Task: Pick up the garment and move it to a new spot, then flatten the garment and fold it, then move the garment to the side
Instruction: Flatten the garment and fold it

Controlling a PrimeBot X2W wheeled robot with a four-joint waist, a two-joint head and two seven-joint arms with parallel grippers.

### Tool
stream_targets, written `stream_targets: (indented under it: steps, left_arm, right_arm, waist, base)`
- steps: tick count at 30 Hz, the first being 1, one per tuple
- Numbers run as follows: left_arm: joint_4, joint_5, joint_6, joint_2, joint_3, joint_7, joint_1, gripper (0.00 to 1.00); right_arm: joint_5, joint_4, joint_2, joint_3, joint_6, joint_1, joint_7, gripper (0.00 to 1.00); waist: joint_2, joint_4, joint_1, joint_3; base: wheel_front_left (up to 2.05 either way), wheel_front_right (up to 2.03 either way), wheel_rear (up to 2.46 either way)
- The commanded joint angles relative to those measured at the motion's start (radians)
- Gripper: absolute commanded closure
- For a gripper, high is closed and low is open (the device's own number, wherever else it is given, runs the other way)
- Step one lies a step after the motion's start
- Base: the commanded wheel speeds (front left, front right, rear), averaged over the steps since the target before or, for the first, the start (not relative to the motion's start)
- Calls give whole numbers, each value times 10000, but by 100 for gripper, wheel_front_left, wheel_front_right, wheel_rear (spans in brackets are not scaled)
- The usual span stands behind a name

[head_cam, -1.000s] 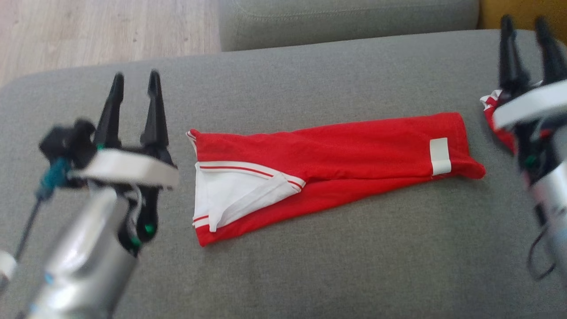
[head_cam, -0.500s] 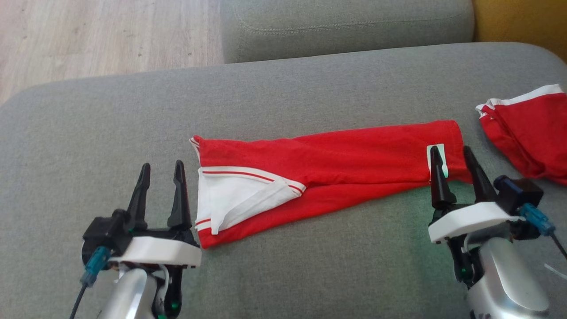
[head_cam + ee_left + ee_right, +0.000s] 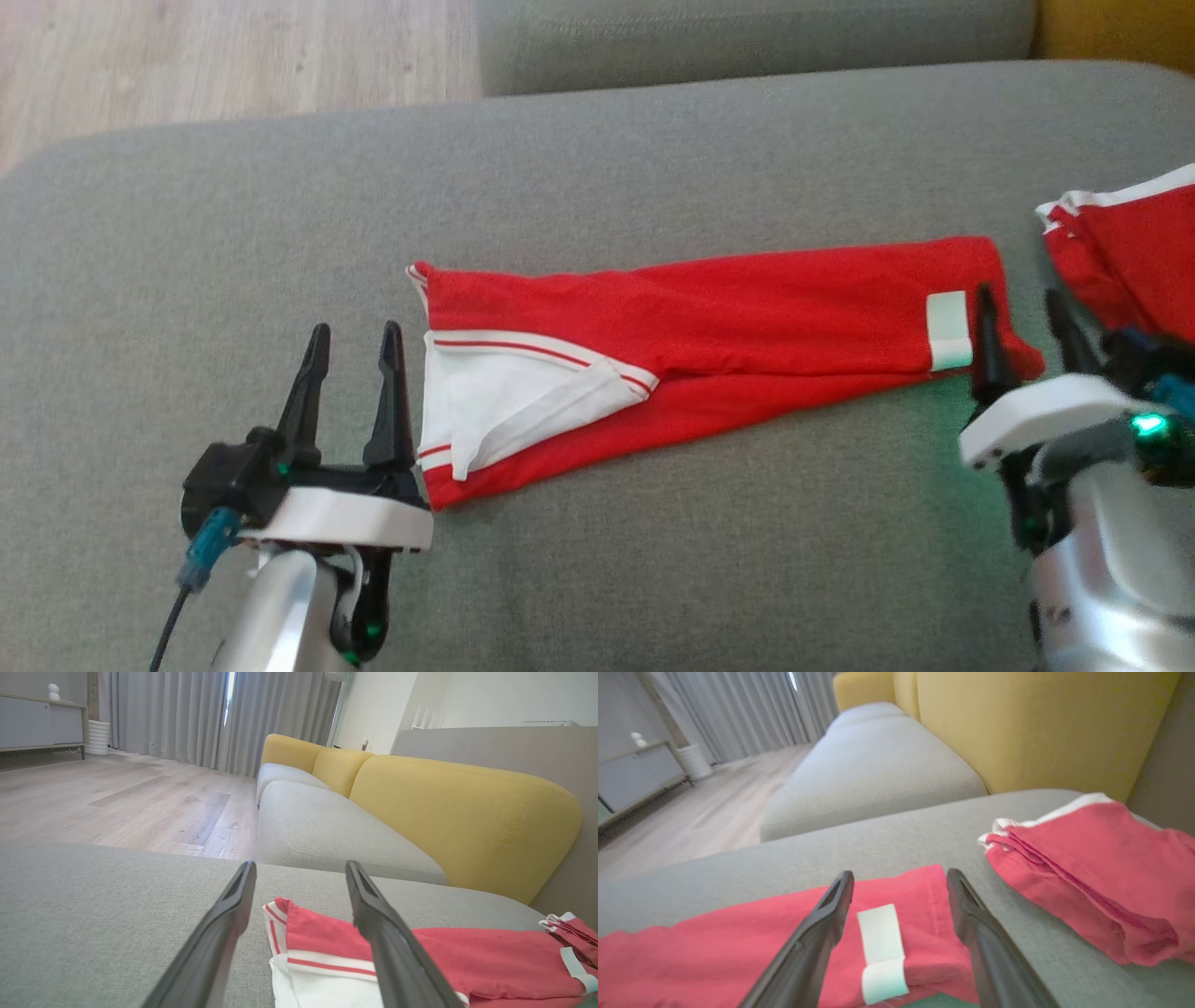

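The garment (image 3: pixel 747 327) is red with white trim and lies folded into a long strip across the grey sofa cushion (image 3: pixel 653 149). Its white collar panel (image 3: pixel 495 401) is at the left end and a white tag (image 3: pixel 948 329) near the right end. My left gripper (image 3: pixel 355 329) stands open just left of the collar end, nothing between its fingers; in the left wrist view (image 3: pixel 300 864) the garment (image 3: pixel 444 956) lies under the right finger. My right gripper (image 3: pixel 1018 295) is open at the garment's right end; its wrist view (image 3: pixel 900 873) shows the tag (image 3: pixel 880 942) between the fingers.
A second folded red garment (image 3: pixel 1130 252) lies at the cushion's right edge, close to my right gripper. Another grey seat (image 3: pixel 327 830) and yellow backrests (image 3: pixel 467 816) lie beyond. Wooden floor (image 3: pixel 187 65) shows past the cushion's far left edge.
Both grippers have come down beside the garment's ends. In the last half second the right gripper shifted right, past the tag; the head camera also moved slightly.
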Motion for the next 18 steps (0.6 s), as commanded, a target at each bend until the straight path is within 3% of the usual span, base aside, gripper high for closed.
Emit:
stream_targets:
  steps: [1, 8, 18]
  left_arm:
    - [-224, 108, -61, 3, 392, -64, -565, 0]
    - [-11, 290, -265, -121, 333, -64, -907, 0]
    - [52, 369, -383, -186, 373, -64, -1256, 0]
  right_arm:
    - [-161, -37, 54, -101, -9, -639, 210, 0]
    - [-1243, 1492, 127, -1978, -9, -1697, 1157, 0]
    - [-2656, 2989, 218, -3055, -9, -2610, 1721, 0]
  waist:
    - [-1, 119, 0, 221]
    - [-1, 364, 0, 732]
    - [-1, 422, 0, 1228]
  base:
    - [0, 0, 0]
    - [0, 0, 0]
    - [0, 0, 0]
